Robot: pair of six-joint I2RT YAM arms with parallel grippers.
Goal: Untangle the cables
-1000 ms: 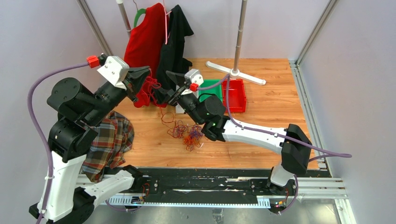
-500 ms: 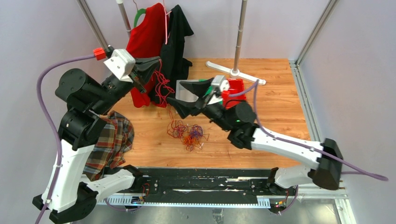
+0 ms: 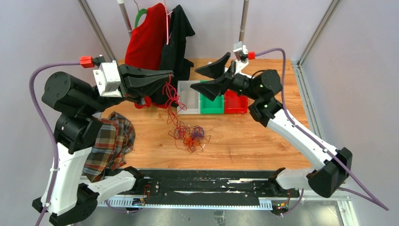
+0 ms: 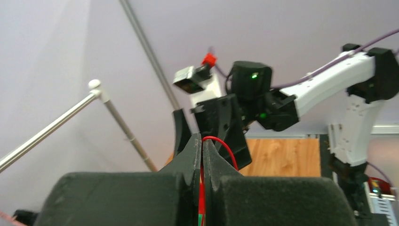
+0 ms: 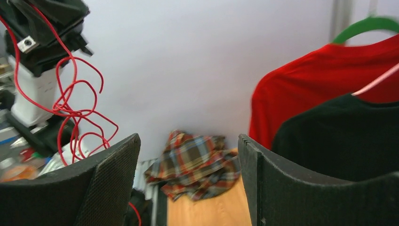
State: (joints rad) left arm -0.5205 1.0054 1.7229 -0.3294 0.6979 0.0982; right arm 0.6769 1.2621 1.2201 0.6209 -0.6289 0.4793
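Inspection finding: the cables (image 3: pixel 189 134) lie in a loose tangle of red, orange and purple on the wooden worktop (image 3: pixel 263 132), on the near side of the row of bins (image 3: pixel 212 107) and apart from it. One red cable (image 3: pixel 173 96) is held by the left fingers (image 3: pixel 162 75), which are pressed together on it up in the air, to the left of the bins' grey end. The left wrist view confirms the strand pinched in the seam between the two fingers. Its slack hangs in curls below the grip, just left of the bins, and trails down toward the tangle. The right fingers (image 3: pixel 214 84) stand spread wide and carry nothing. They are raised above the green middle of the bins, with the tips pointing toward the left fingers. A plaid cloth (image 3: pixel 110 141) lies well to the left of the bins at the worktop's edge. A red shirt (image 3: pixel 148 40) and a black garment (image 3: pixel 179 33) hang behind the bins' left end.
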